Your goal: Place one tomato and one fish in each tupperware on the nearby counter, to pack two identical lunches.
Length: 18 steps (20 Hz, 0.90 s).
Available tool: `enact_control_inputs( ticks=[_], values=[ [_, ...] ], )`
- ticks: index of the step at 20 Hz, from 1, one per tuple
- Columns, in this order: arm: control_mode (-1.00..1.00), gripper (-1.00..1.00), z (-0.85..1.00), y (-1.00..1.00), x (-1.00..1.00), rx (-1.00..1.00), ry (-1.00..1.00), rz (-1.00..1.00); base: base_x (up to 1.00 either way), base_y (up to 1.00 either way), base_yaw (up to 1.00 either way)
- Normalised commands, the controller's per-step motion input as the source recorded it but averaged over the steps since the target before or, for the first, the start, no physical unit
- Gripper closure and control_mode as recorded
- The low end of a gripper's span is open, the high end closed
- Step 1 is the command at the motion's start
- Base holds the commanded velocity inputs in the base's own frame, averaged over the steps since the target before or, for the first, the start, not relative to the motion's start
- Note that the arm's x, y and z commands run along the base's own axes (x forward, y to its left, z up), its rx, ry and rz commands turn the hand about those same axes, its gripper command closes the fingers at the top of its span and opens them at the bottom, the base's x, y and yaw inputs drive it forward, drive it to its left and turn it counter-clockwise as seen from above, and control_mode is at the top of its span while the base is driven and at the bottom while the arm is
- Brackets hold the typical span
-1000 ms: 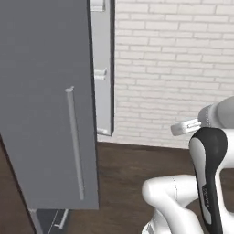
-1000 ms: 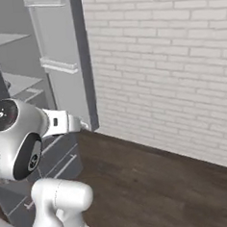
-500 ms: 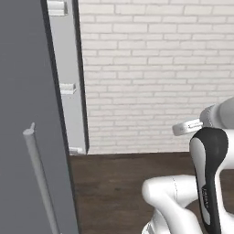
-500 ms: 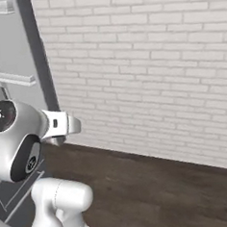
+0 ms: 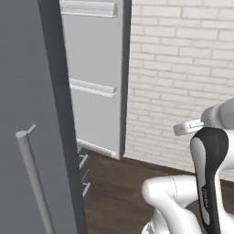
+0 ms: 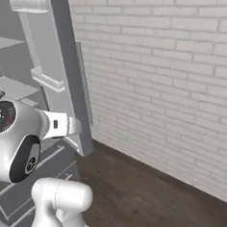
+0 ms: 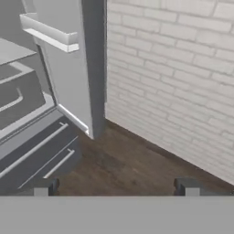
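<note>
Both dark finger tips of the gripper (image 7: 116,187) rise at the bottom of the hand view, far apart from each other, and nothing is between them; the jaws stand wide and hold nothing. They point toward a dark wooden floor (image 7: 137,164) and a white brick wall (image 7: 183,68). On the left of the hand view stands an open grey refrigerator door (image 7: 68,77) with a pale door shelf (image 7: 48,33) on its inner side, and beside it the lower drawers (image 7: 32,151) of the refrigerator can be seen, grey with pale rims. In the left base view a second grey door (image 5: 27,114) with a long bar handle (image 5: 34,178) takes the left side, near the camera, and the white arm (image 5: 205,173) with its dark joint rises at the lower right. In the right base view the arm (image 6: 21,142) is at the lower left, in front of the refrigerator interior. Where the tupperware, the tomato and the fish are I cannot tell from these views.
</note>
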Motion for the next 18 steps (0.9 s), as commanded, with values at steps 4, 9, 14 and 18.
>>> enact_control_inputs(
  ticks=[4, 9, 14, 18],
  values=[
    [1.00, -1.00, 0.00, 0.00, 0.00, 0.00, 0.00, 0.00, 0.15, 0.00, 0.88],
    [1.00, -1.00, 0.00, 0.00, 0.00, 0.00, 0.00, 0.00, 0.54, -0.21, 0.89],
    [1.00, -1.00, 0.00, 0.00, 0.00, 0.00, 0.00, 0.00, 0.49, -0.41, 0.83],
    [1.00, -1.00, 0.00, 0.00, 0.00, 0.00, 0.00, 0.00, 0.31, -0.60, 0.63]
  ],
)
